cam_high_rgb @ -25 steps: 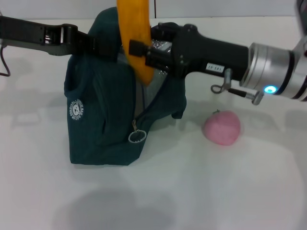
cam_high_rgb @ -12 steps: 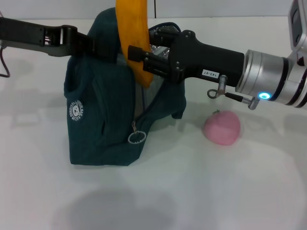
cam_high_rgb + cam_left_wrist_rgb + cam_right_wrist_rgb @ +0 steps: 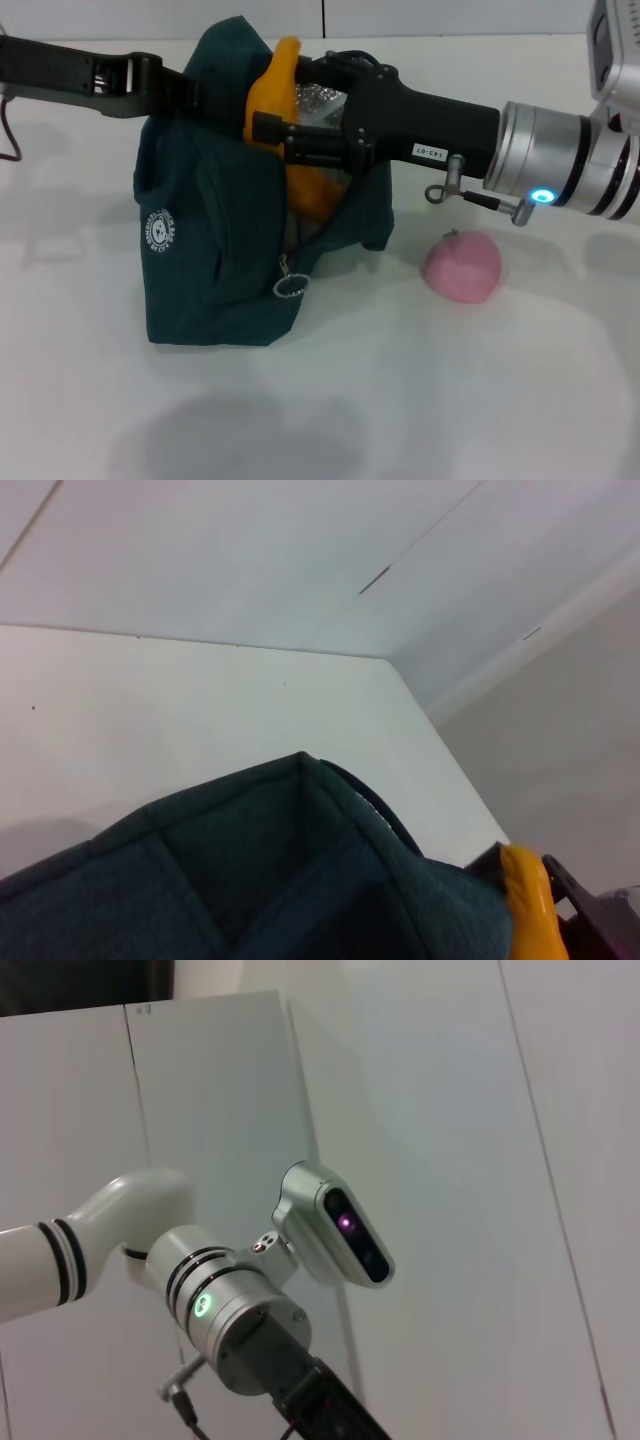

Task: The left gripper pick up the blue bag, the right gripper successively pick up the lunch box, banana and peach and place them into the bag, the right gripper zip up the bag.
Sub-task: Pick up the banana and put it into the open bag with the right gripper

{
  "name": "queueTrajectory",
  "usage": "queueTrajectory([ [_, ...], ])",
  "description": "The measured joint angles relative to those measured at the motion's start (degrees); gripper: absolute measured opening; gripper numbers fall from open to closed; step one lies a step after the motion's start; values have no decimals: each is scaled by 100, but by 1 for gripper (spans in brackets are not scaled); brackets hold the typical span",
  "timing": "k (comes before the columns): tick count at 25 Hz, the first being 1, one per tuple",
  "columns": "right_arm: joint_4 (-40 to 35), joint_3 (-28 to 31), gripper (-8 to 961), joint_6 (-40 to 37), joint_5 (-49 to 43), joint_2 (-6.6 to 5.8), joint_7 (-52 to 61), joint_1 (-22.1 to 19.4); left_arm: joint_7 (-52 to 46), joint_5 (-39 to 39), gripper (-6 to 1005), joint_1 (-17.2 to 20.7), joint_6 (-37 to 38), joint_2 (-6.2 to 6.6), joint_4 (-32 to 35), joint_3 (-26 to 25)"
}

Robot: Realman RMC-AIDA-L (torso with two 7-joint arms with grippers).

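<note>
Head view: blue bag (image 3: 215, 255) stands upright on the white tabletop (image 3: 420, 400), mouth open at the top, foil lining showing inside the opening. White round logo (image 3: 158, 231) on the side toward the robot's left; ring zipper pull (image 3: 289, 286) hangs low at the front of the zip.

Left end effector (image 3: 205, 98) reaches in from the robot's left along the bag's upper far edge, closed on the fabric there and holding that side of the bag up. Left wrist view shows only a peak of the bag's dark cloth (image 3: 280, 870) close under the camera, with a sliver of yellow beyond.

Right end effector (image 3: 275, 138) is over the bag's mouth, its two fingers opening around the banana (image 3: 285, 140) to let it go. Banana is near upright, slightly tilted, upper tip above the bag rim, lower half down inside the opening against the zip gap.

Lunch box: something clear seems to sit under the foil behind the banana, but it is too hidden to name for certain.

Peach (image 3: 462, 266) lies on the tabletop just beside the bag, on the robot's right, below the right arm's silver wrist (image 3: 545, 160), touching nothing.
</note>
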Motion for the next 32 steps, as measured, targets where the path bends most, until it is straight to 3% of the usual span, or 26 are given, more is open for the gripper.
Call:
queueTrajectory([
  [2,-16,58,763,1,24,-7,0,-42,0,0,45,0,2,0,0,-9],
  [7,-57,778,870,-223,41,-62,168,-345,0,0,45,33,8,1,0,-22],
  [11,-62,1752,856,-577,-4,-129,404,-880,-6,-1,45,42,9,0,0,-24],
  [13,-64,1946,849,-643,-11,-174,442,-1072,-12,-1,45,43,8,0,0,-24],
  [16,-70,1939,839,-693,-141,-220,450,-1084,-22,0,45,20,5,0,-2,-24],
  [20,-71,1932,826,-700,-381,-110,451,-826,-35,0,45,-18,3,-14,-5,-24],
  [27,-69,1941,805,-728,-445,-93,496,-641,-30,-1,45,10,-1,-19,-9,-24],
  [30,-78,1992,806,-812,-447,-165,553,-750,-26,-28,45,23,-1,-11,-9,-23],
  [32,-134,1998,806,-892,-470,-291,644,-929,-24,-39,45,22,-1,-10,-9,-24],
])
